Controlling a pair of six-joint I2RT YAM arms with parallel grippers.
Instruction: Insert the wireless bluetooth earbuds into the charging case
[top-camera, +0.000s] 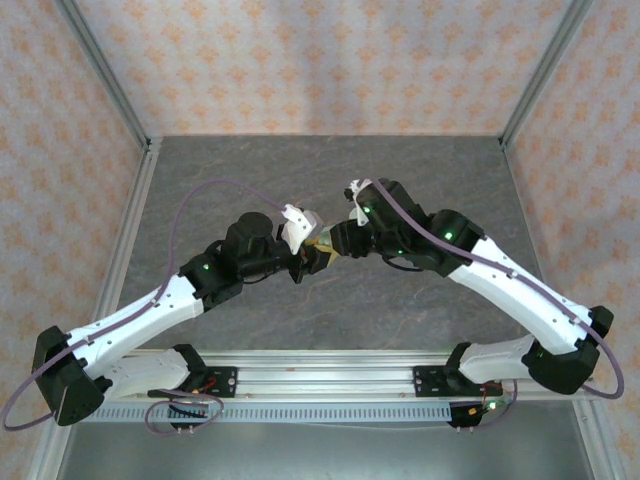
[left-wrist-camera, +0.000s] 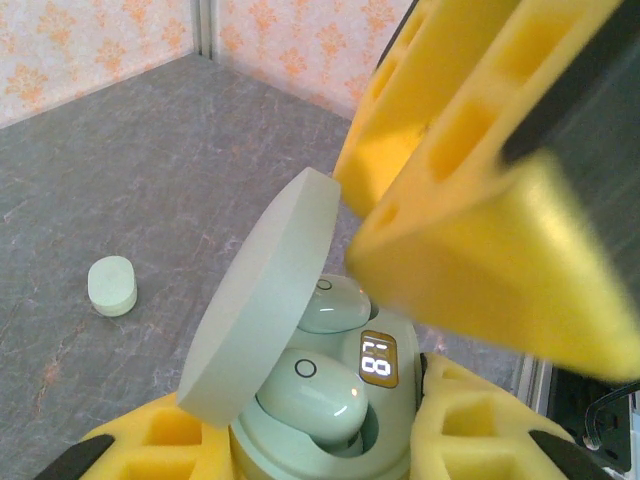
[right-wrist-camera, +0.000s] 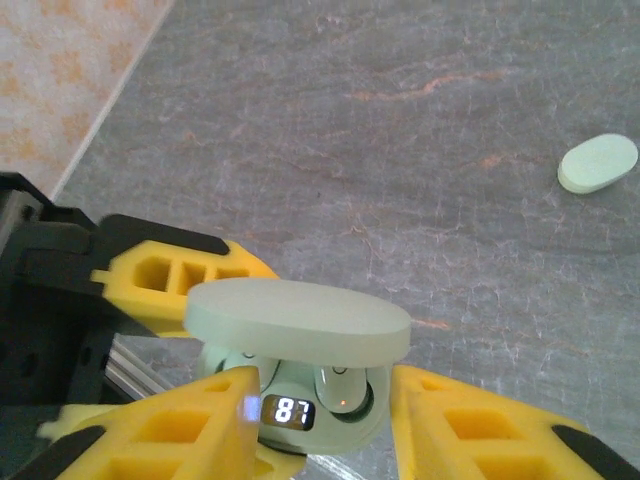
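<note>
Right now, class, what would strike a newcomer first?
An open pale mint plastic charging case, display lit at 87, two mint earbuds inside, is clamped in the left yellow foam claw mid-table. The right claw hangs open above it. A pale mint oval object lies apart on the grey tabletop.

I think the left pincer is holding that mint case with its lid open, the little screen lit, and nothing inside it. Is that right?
Not quite: the case in the left pincer is not empty. Two earbuds sit inside it, as the left wrist view shows. Its lid is open and the screen is lit.
</note>
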